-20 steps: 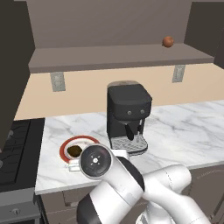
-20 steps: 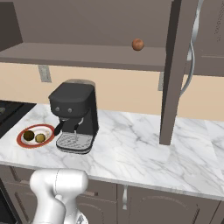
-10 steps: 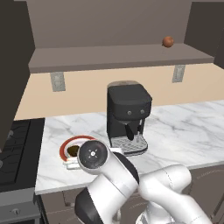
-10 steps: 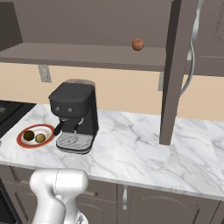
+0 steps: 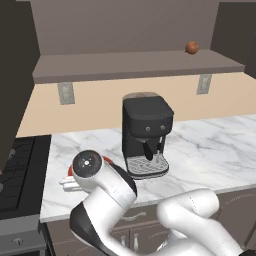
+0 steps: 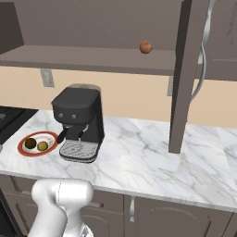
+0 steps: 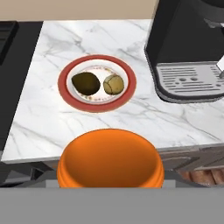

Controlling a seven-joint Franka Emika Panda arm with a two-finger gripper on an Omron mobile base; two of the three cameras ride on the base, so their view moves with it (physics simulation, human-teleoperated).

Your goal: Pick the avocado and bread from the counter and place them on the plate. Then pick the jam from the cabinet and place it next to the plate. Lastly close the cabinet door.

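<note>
While the orange jam jar (image 7: 110,158) sits large at the bottom of the hand view, apparently clasped in the gripper though its fingertips are hidden behind it, it hangs above the front edge of the marble counter (image 7: 87,127), short of the red-rimmed plate (image 7: 97,83). On that plate the avocado (image 7: 85,83) and bread (image 7: 113,84) lie side by side, so that part looks finished. Just beside stands a black coffee machine (image 6: 78,121). Setting the jam down and shutting the open cabinet door (image 6: 184,76) remain.
</note>
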